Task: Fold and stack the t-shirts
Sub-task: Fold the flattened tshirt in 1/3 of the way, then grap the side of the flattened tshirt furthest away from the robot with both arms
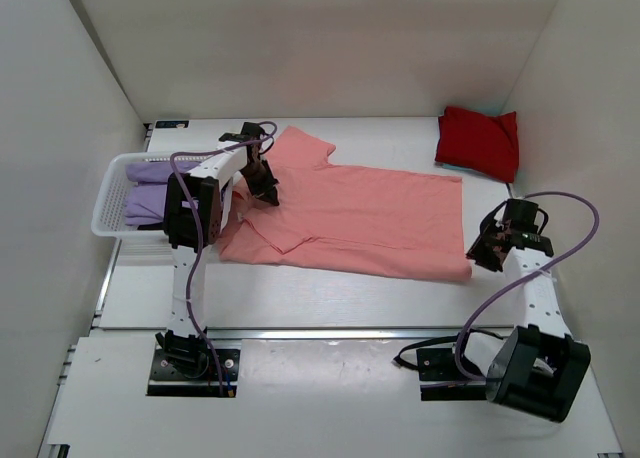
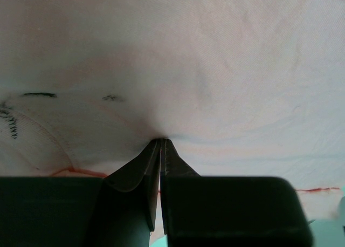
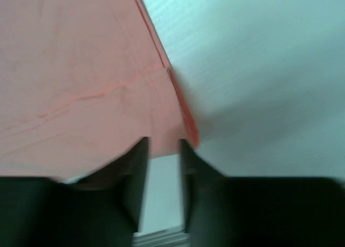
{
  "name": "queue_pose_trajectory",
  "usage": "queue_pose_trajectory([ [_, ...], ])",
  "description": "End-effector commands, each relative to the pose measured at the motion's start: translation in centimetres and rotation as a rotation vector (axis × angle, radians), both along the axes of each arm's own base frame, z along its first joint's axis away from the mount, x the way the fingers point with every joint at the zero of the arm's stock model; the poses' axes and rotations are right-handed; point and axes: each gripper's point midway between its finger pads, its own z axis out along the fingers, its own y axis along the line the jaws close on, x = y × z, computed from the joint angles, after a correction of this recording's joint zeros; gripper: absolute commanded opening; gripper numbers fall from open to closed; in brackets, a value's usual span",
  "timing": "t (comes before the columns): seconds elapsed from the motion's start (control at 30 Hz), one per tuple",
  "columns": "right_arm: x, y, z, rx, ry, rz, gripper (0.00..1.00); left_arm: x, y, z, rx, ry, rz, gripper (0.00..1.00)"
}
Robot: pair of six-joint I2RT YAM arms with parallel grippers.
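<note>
A salmon-pink t-shirt (image 1: 360, 213) lies spread flat across the middle of the table. My left gripper (image 1: 266, 190) is on its collar end, and in the left wrist view the left gripper (image 2: 161, 141) is shut on a pinch of the pale cloth (image 2: 215, 69). My right gripper (image 1: 480, 250) is at the shirt's near right hem corner. In the right wrist view the right gripper (image 3: 164, 144) has its jaws a little apart, with the hem corner of the shirt (image 3: 81, 69) lying on the table below the tips. A folded red t-shirt (image 1: 478, 143) sits at the far right.
A white lattice basket (image 1: 104, 203) stands at the left table edge holding lavender-purple t-shirts (image 1: 150, 193), right beside the left arm. White walls close in the table on the left, back and right. Bare tabletop (image 3: 269, 69) lies right of the hem.
</note>
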Motion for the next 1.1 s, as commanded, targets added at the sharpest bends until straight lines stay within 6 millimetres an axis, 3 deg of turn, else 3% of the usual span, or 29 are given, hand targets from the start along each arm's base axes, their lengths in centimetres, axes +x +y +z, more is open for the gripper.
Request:
queue_pose_trajectory([
  [0.0, -0.2, 0.2, -0.9, 0.034, 0.044, -0.011, 0.33, -0.4, 1.6, 0.6, 0.049, -0.01, -0.002, 0.17],
  [0.1, 0.3, 0.1, -0.7, 0.008, 0.047, -0.004, 0.45, -0.8, 1.8, 0.7, 0.047, 0.0, -0.001, 0.17],
  [0.27, 2.3, 0.3, 0.2, 0.0, -0.015, 0.026, 0.43, -0.2, 1.4, 1.7, 0.038, -0.032, -0.01, 0.17],
  [0.37, 5.0, 0.8, 0.4, 0.008, -0.032, 0.078, 0.42, 1.4, 0.2, 3.7, 0.03, -0.101, -0.026, 0.17],
  [0.43, 7.2, 0.9, 1.1, 0.003, -0.048, 0.102, 0.42, 3.5, -1.2, 6.0, -0.01, -0.183, -0.031, 0.18],
  [0.47, 7.9, 1.2, 0.3, 0.009, -0.026, 0.113, 0.44, 4.8, -1.8, 7.6, -0.033, -0.236, -0.027, 0.21],
  [0.5, 9.1, 1.0, 1.0, -0.003, -0.045, 0.113, 0.44, 5.3, -2.6, 7.5, -0.052, -0.251, -0.033, 0.27],
  [0.57, 11.0, 0.9, 0.3, -0.006, -0.023, 0.117, 0.47, 7.9, -3.7, 9.8, -0.08, -0.344, -0.019, 0.32],
  [0.6, 12.2, 0.9, 0.0, -0.003, -0.027, 0.117, 0.47, 8.6, -4.1, 9.4, -0.083, -0.357, -0.006, 0.35],
  [0.63, 13.6, 0.8, 1.0, -0.007, -0.054, 0.118, 0.48, 10.0, -4.1, 9.9, -0.093, -0.391, 0.023, 0.37],
  [0.7, 15.7, 0.5, 0.9, -0.011, -0.055, 0.125, 0.49, 12.6, -4.3, 11.6, -0.107, -0.478, 0.052, 0.43],
  [0.73, 16.2, 0.5, 0.2, -0.007, -0.036, 0.13, 0.48, 13.4, -4.2, 10.7, -0.105, -0.48, 0.07, 0.43],
  [0.8, 17.8, 0.8, 0.8, -0.007, -0.058, 0.145, 0.49, 15.3, -3.9, 10.9, -0.103, -0.528, 0.093, 0.46],
  [0.83, 18.3, 1.0, 0.4, -0.005, -0.049, 0.149, 0.49, 16.1, -3.8, 9.8, -0.094, -0.536, 0.098, 0.45],
  [1.0, 20.2, 1.6, 0.4, 0.006, -0.056, 0.175, 0.49, 20.6, -1.7, 11.0, 0.063, -0.749, 0.11, 0.48],
  [1.07, 20.6, 1.9, 0.4, 0.012, -0.058, 0.178, 0.49, 21.6, -0.6, 11.3, 0.161, -0.823, 0.098, 0.54],
])
